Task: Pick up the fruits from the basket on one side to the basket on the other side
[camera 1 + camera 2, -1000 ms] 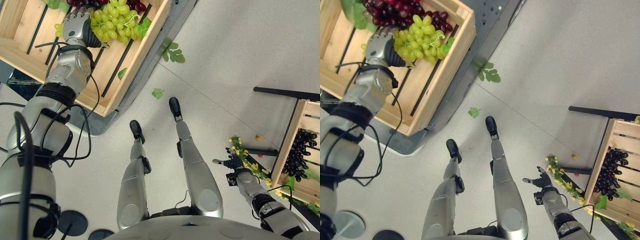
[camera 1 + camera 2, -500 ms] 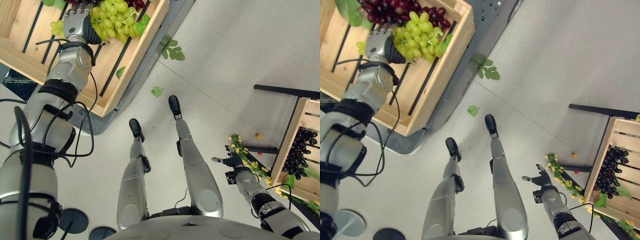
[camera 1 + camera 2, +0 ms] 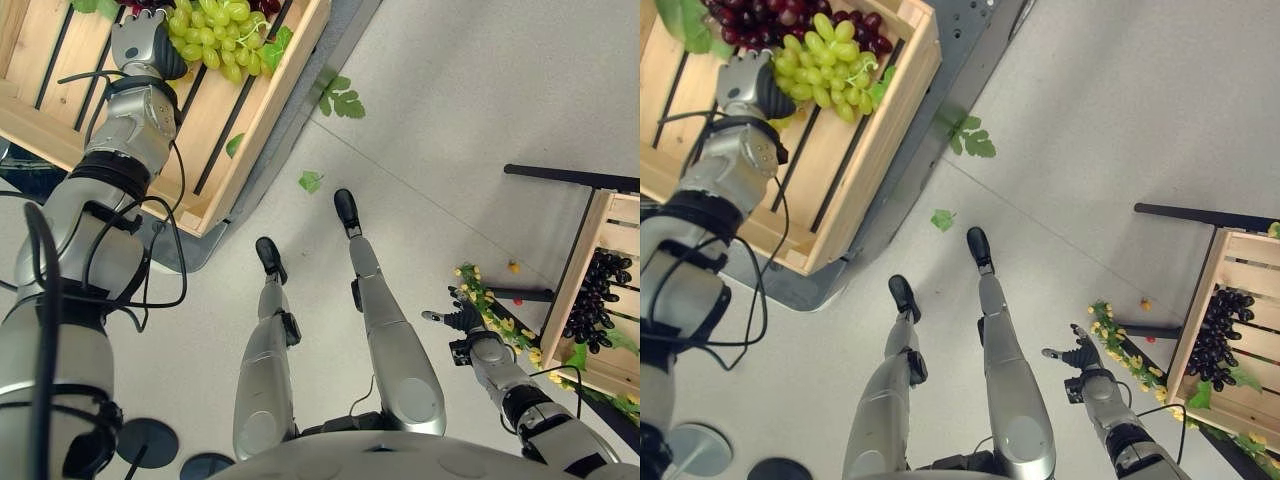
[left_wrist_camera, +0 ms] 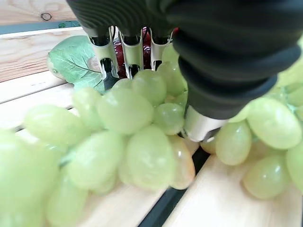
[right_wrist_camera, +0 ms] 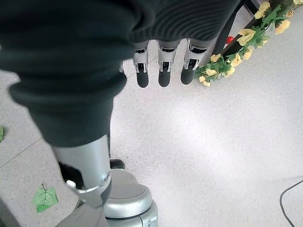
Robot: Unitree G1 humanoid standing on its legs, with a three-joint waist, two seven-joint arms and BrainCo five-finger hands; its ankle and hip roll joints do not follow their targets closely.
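One bunch of green grapes (image 3: 825, 65), plump, pale and translucent on a leafy stem, sits in the wooden crate (image 3: 245, 125) at 11 o'clock, just beside the dark red grapes (image 3: 770, 15). Left robot hand (image 3: 745, 85) is now curled into the bunch, fingers (image 4: 132, 52) and thumb pinching it; the hand is still closing and the bunch still sits in the crate, so no lift has started. Right robot hand (image 3: 1077, 355) hangs relaxed, fingers straight, at 4 o'clock near the crate of black grapes (image 3: 1215, 335).

Loose green leaves (image 3: 336, 97) on grey floor (image 3: 470, 90) — yellow flower garland (image 3: 1120, 345)
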